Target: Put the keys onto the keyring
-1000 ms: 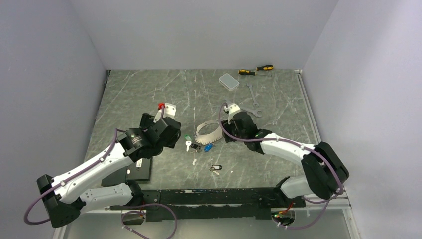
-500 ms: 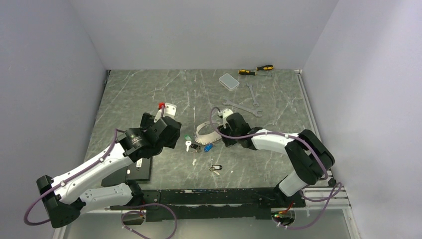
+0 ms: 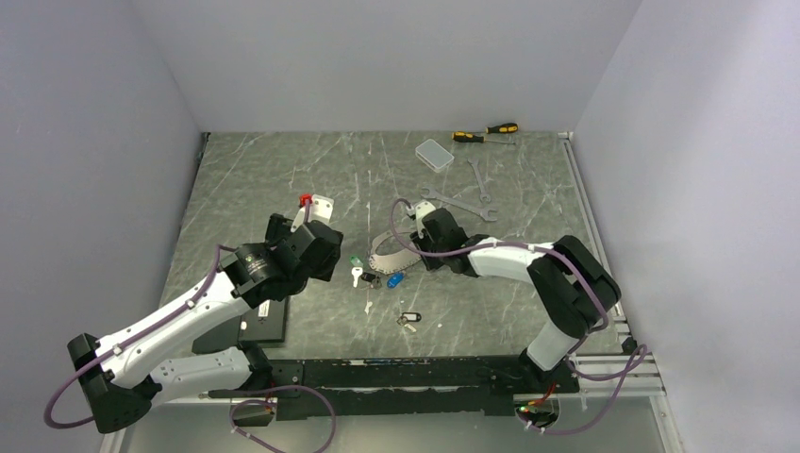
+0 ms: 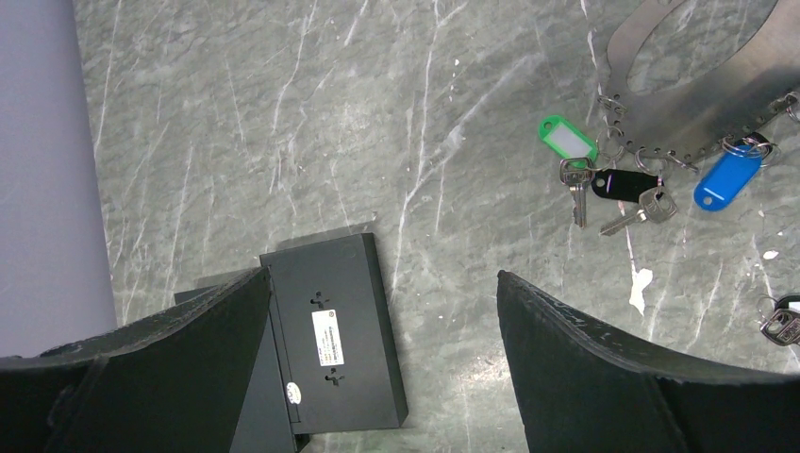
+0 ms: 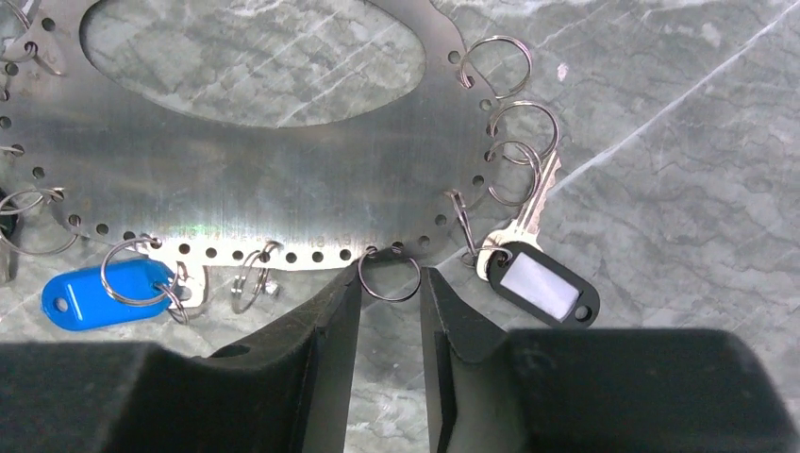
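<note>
The right end effector [image 5: 390, 278] sits low at the near edge of the keyring [image 5: 283, 179], a flat perforated metal plate lying on the table [image 3: 264, 179]. Its jaws are narrowed to a slim gap around one small split ring [image 5: 389, 255]; whether they truly pinch it I cannot tell. This probably steadies the ring for threading. A blue-tagged key [image 5: 94, 294] and a black-tagged key [image 5: 540, 283] hang from the plate, and a loose key [image 3: 408, 320] lies nearer. The left end effector [image 4: 384, 278] hovers wide open and empty on the left, likely placed to fetch it.
</note>
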Robot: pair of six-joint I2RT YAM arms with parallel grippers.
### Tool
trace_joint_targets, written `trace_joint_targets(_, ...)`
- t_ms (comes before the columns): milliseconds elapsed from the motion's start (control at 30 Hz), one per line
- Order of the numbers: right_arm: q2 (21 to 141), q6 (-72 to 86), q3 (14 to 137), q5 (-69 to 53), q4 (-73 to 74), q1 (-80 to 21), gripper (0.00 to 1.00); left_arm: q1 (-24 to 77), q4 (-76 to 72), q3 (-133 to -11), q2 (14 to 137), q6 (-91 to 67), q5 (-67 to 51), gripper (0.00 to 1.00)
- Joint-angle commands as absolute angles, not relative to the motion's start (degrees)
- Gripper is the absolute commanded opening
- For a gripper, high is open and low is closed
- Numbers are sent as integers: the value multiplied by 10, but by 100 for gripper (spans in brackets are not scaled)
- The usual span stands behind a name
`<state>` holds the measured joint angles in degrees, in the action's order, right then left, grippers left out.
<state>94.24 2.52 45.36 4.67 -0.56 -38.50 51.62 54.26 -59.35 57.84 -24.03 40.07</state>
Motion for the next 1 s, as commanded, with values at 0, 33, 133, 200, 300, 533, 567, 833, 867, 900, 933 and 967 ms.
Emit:
trace_joint_targets(0,947,13,473,67,-16,-386,31,514,528,-592,566,-228,396,94)
trace_joint_targets(33,947,10,474,68,-17,-387,30,513,528,-592,566,-228,396,94)
trace_joint_targets(133,949,6,480,67,-12,-389,24,512,528,-592,567,-228,395,94)
trace_joint_targets(200,949,5,484,69,-8,-392,20,512,528,-592,568,-227,395,94)
trace_joint_targets(300,946,5,484,71,-6,-396,19,513,528,-592,567,-228,395,94)
trace_joint_targets(533,917,-16,481,34,-3,-410,1,512,526,-591,564,-226,396,94)
trace_joint_targets(567,912,-14,481,33,-3,-412,0,512,526,-590,563,-226,396,94)
trace_joint_targets(833,858,-1,455,17,27,-422,0,512,521,-588,569,-219,380,93)
trace_joint_targets(867,848,15,448,12,27,-424,0,512,522,-589,571,-219,381,93)
trace_joint_targets(900,837,22,441,6,27,-424,0,512,523,-590,573,-219,381,93)
trace_joint_targets(933,827,29,433,3,26,-425,0,512,523,-590,574,-219,380,93)
trace_joint_targets(967,816,37,424,-11,24,-425,0,512,523,-590,575,-219,379,93)
